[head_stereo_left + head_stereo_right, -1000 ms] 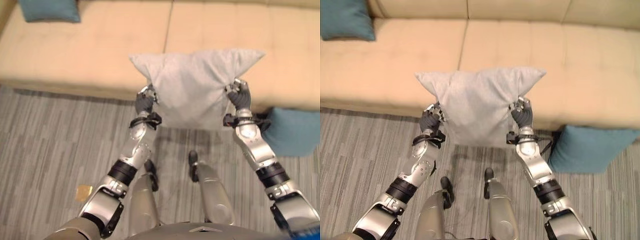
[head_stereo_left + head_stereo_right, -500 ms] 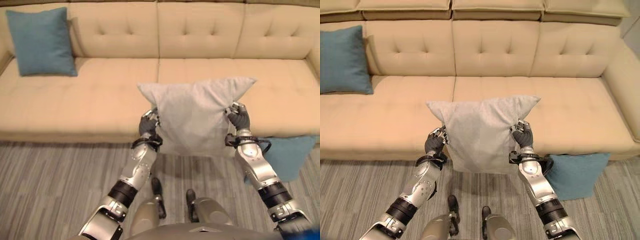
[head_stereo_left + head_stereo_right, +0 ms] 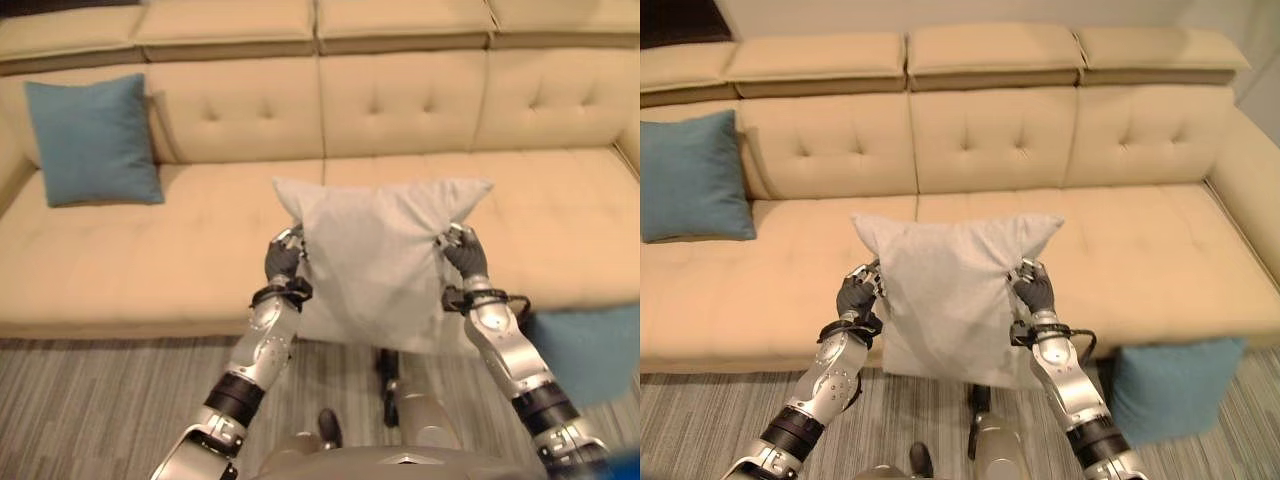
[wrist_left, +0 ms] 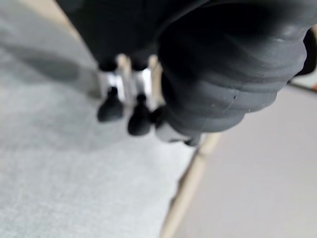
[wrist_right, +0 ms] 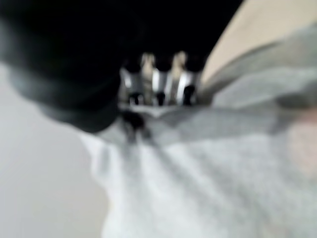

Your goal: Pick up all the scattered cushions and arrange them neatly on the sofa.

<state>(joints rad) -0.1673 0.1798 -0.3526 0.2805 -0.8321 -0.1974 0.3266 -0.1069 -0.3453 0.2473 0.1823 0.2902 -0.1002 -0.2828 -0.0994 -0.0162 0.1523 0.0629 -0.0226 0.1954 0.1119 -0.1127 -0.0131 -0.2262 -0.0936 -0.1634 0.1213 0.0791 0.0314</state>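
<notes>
Fingers of the left hand (image 3: 856, 296) and right hand (image 3: 1032, 289) stay curled into the side edges of the grey cushion (image 3: 948, 292), held up over the sofa (image 3: 1140, 240) seat's front edge. Since a second ago it has risen toward the backrest, so placing looks close. One teal cushion (image 3: 690, 178) leans at the sofa's left end; another teal one (image 3: 1170, 385) lies on the floor against the sofa's front.

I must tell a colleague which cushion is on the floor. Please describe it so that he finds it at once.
Start from the long beige sofa and go to the robot's right end of its front edge. There a teal cushion stands on the striped floor, leaning against the sofa's front. The other teal cushion sits up on the seat, and the grey cushion is held in the air.
</notes>
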